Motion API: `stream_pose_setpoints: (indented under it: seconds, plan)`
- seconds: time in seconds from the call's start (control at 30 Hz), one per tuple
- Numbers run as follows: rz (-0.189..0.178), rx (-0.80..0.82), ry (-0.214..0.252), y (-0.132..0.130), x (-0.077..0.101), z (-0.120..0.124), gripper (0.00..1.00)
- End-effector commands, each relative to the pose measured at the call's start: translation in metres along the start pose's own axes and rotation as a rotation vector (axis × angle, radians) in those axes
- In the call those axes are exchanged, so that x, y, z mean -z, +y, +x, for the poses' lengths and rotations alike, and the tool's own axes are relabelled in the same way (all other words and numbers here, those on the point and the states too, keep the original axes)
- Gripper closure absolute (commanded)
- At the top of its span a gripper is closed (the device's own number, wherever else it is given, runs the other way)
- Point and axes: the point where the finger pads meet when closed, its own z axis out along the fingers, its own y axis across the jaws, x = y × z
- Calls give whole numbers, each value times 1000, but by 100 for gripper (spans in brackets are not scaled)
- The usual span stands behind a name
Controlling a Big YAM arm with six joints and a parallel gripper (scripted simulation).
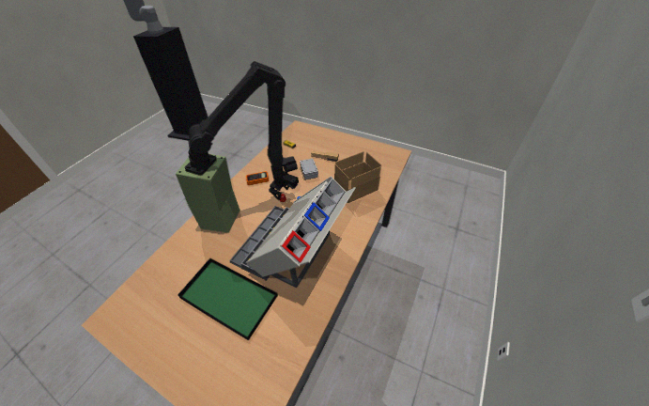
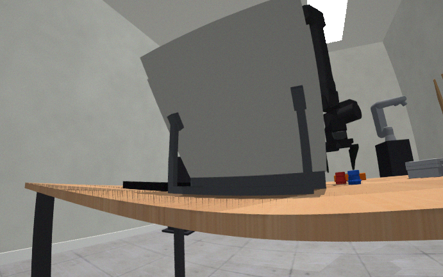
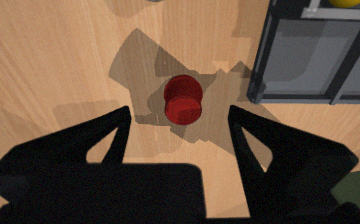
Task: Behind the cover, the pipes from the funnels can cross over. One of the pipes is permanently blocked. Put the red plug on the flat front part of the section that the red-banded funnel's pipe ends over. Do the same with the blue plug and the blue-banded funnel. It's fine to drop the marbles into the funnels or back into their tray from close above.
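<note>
The red plug (image 3: 182, 99) stands on the wooden table, below and between my open fingers in the wrist view. My gripper (image 1: 277, 191) hovers above it, empty, near the far end of the funnel rig (image 1: 296, 226). The exterior view shows the red plug (image 2: 340, 177) beside the blue plug (image 2: 354, 177), with my fingertip (image 2: 353, 154) above them. The rig carries a red-banded funnel (image 1: 295, 246) and a blue-banded funnel (image 1: 316, 216). A grey sectioned tray (image 3: 315, 55) lies to the right of the plug, with a yellow marble (image 3: 346, 2) at its top edge.
A cardboard box (image 1: 357, 174), a small grey case (image 1: 308, 169), an orange device (image 1: 256, 177) and a yellow item (image 1: 288, 144) lie at the far end of the table. A green mat (image 1: 227, 298) lies near the front. The green arm pedestal (image 1: 208, 194) stands at the left.
</note>
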Motion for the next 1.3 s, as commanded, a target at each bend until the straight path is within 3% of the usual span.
stream_pose_setpoints:
  seconds: [0.0, 0.43, 0.93, 1.27]
  plan:
    - [17, 5, 12, -4, -4, 7, 13]
    - [16, 5, 11, -5, -5, 7, 13]
    - [-4, 2, -4, -2, -24, 1, 13]
    - [-4, 2, -4, -3, -27, 1, 13]
